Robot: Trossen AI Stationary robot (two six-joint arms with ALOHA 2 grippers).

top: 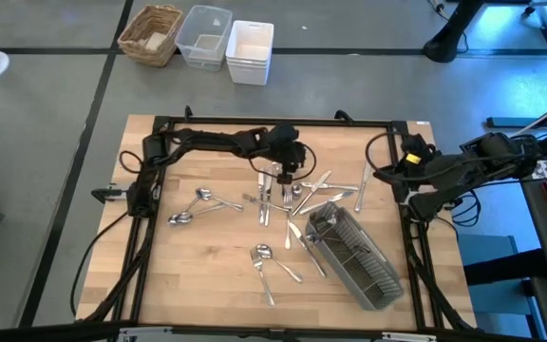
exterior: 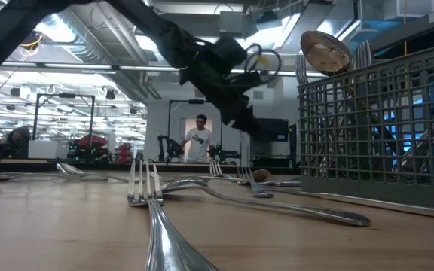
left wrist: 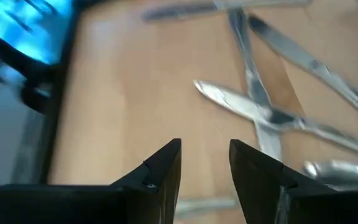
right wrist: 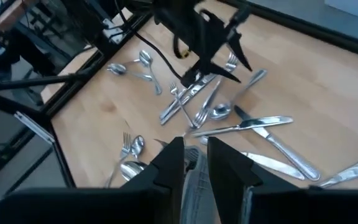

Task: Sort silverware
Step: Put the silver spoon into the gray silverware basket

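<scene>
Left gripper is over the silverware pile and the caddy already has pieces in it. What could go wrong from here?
1. The left gripper hovers open above the crossed pile; closing there could catch two pieces or drag neighbours.
2. The caddy lies beside the pile, with a knife against its near side; a low carry might clip its rim.
3. The right gripper waits at the table's right edge, so it is probably no hazard.

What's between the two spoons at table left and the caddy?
High view: the central silverware pile, with the left gripper over it, lies between the spoons and the caddy.
</scene>
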